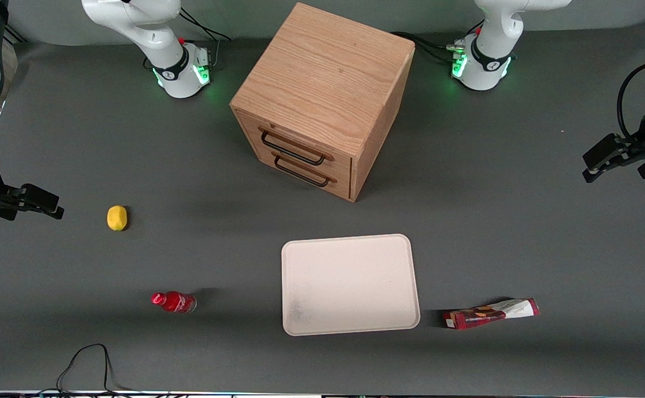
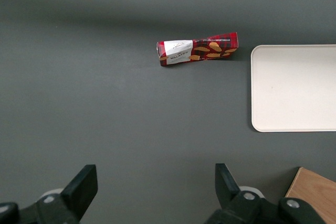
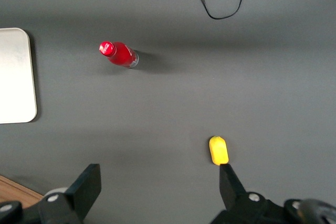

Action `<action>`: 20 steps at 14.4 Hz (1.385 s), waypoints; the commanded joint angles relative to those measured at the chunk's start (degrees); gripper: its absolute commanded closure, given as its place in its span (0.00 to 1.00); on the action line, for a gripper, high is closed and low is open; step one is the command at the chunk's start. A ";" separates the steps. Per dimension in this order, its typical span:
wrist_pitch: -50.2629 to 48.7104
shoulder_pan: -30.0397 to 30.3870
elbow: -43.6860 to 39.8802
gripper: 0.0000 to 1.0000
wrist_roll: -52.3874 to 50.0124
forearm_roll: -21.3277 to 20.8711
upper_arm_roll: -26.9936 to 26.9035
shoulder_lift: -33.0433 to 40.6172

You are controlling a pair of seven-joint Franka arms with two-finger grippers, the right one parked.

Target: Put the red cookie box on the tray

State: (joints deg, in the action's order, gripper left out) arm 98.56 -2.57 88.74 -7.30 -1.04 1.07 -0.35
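The dark grey matte bench point(image 1: 134, 155) carries everything. Largest on it is the light oak two-drawer cabinet point(image 1: 325, 94), a cube turned at an angle, standing mid-bench close to the edge where the arm bases are mounted; its two black wire handles point(image 1: 295, 160) face the front camera's edge. Nearer to that edge, in front of the cabinet and apart from it, lies the cream flat rectangular tray point(image 1: 350, 284) with rounded corners and a low raised rim; nothing is on it.

The black two-finger gripper point(image 1: 612, 157) of the left arm hangs above the bench at the working arm's end, well apart from the tray. In the left wrist view its two fingers point(image 2: 84, 184) are spread wide with only bare bench between them; it holds nothing.

The long, slim dark red cookie box point(image 1: 491, 313) with a white end and small cookie pictures lies flat on the bench just beside the tray, toward the working arm's end, near the front camera's edge, slightly askew and not touching the rim.

Toward the parked arm's end, a small red bottle point(image 1: 174, 302) with a red cap lies near the front camera's edge. Smallest is a yellow lemon-like fruit point(image 1: 116, 218), farther from that edge than the bottle.
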 commanded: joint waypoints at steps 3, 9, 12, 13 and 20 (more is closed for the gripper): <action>-1.26 0.03 -0.15 0.00 -0.25 0.42 0.25 0.43; -1.26 0.03 -0.15 0.00 -0.52 0.51 0.25 0.26; -1.17 -0.06 -0.15 0.00 -0.52 0.42 0.25 0.17; -1.17 -0.15 -0.15 0.00 -0.61 0.42 0.25 0.17; -1.17 -0.24 -0.15 0.00 -0.61 0.42 0.25 -0.27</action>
State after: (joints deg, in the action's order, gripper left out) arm 98.48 -2.59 88.80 -7.30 -1.01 1.21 -0.52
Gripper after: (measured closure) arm 0.000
